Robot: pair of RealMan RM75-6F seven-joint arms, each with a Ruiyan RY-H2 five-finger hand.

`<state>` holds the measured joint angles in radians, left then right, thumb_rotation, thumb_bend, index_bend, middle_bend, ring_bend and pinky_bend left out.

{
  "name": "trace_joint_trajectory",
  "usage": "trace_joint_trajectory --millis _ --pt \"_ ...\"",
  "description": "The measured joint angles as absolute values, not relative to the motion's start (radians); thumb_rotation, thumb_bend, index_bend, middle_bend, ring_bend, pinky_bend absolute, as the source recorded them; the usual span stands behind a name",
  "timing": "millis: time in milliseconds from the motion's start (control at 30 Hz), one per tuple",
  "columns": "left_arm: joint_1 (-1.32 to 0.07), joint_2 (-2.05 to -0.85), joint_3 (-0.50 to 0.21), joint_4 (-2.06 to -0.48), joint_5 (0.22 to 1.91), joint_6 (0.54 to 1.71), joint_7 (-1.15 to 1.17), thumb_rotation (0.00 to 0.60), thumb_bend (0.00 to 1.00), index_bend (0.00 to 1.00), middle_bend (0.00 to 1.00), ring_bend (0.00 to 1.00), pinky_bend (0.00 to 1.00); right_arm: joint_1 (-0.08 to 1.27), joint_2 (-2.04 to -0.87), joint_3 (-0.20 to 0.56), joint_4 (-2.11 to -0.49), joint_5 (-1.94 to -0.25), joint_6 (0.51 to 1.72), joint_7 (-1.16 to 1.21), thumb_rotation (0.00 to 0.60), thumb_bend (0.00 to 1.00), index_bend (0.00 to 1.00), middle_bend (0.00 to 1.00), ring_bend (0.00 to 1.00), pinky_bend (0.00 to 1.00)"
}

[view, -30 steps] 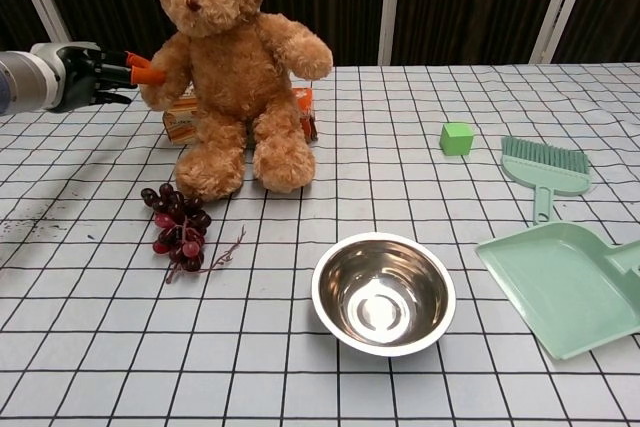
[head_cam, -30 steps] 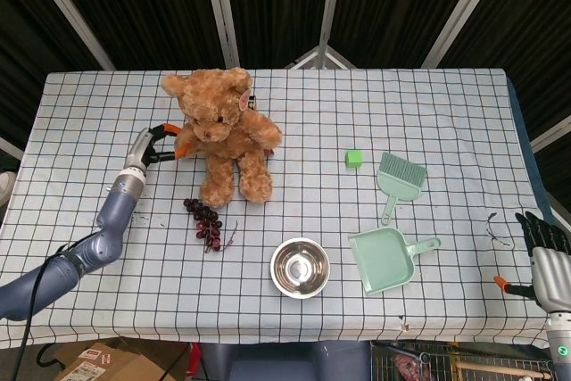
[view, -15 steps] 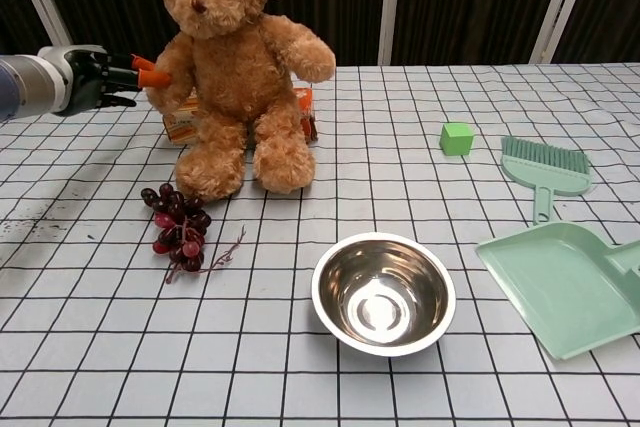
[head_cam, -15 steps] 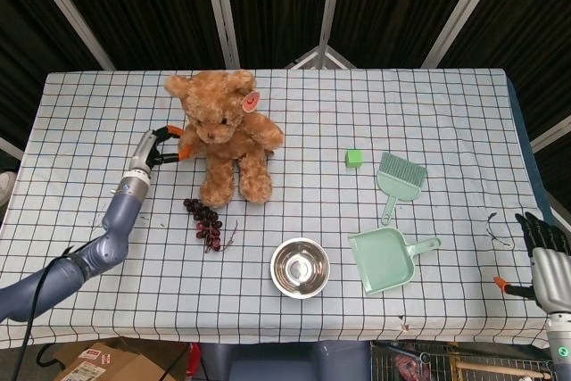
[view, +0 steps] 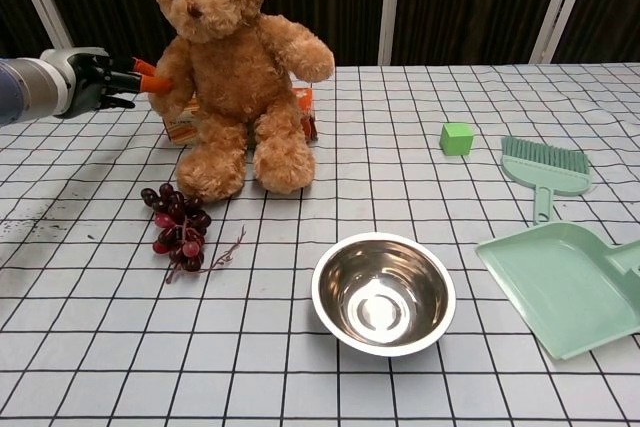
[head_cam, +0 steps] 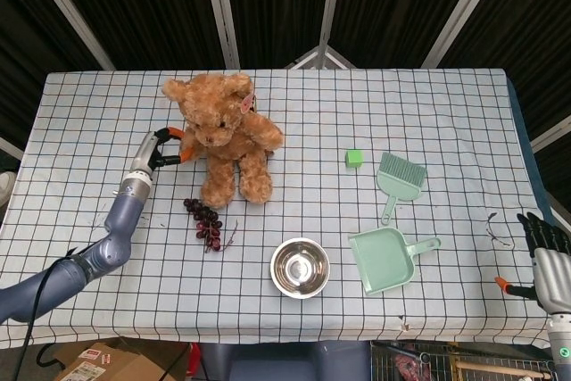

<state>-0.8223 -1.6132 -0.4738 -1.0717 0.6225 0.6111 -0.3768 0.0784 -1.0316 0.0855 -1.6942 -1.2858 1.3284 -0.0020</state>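
The left hand (view: 98, 80) reaches in from the table's left side with its orange-tipped fingers (view: 147, 77) closed on the near arm of the teddy bear (view: 232, 77), pinching the plush just beside the bear's body. The bear sits upright on the checked tablecloth (head_cam: 294, 202), directly to the right of that hand, with a round paper tag at its ear and an orange box (view: 182, 123) partly hidden behind its legs. Just in front of the bear's feet lies a bunch of dark grapes (view: 178, 226), near the hand's forearm but apart from it. Farther toward the table's front edge stands a steel bowl (view: 383, 293). Well to the right are a small green cube (view: 456, 137), a green hand brush (view: 545, 168) and a green dustpan (view: 562, 285), the brush just behind the pan. The right hand (head_cam: 546, 260) hangs over the table's right edge, well apart from everything, holding nothing, its dark fingers extended and spread.
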Motion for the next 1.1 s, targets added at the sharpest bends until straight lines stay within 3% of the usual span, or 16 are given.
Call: trace_joint_trajectory --millis 500,733,1100 --pt "-0.813 -1.604 -0.499 -1.108 0.637 0.621 -0.384 0.600 0.46 0.45 0.37 0.00 0.00 0.077 -1.030 0.086 -1.693 -1.286 1.330 0.003 0.600 0.12 0.00 0.00 0.00 0.00" --pt "-0.805 -1.598 -0.477 -1.103 0.633 0.606 -0.363 0.600 0.46 0.45 0.37 0.00 0.00 0.077 -1.028 0.087 -1.699 -1.286 1.332 0.002 0.600 0.12 0.00 0.00 0.00 0.00" --pt "-0.796 -1.583 -0.498 -1.132 0.654 0.604 -0.386 0.600 0.44 0.40 0.31 0.00 0.00 0.073 -1.026 0.085 -1.696 -1.292 1.336 0.011 0.600 0.13 0.00 0.00 0.00 0.00"
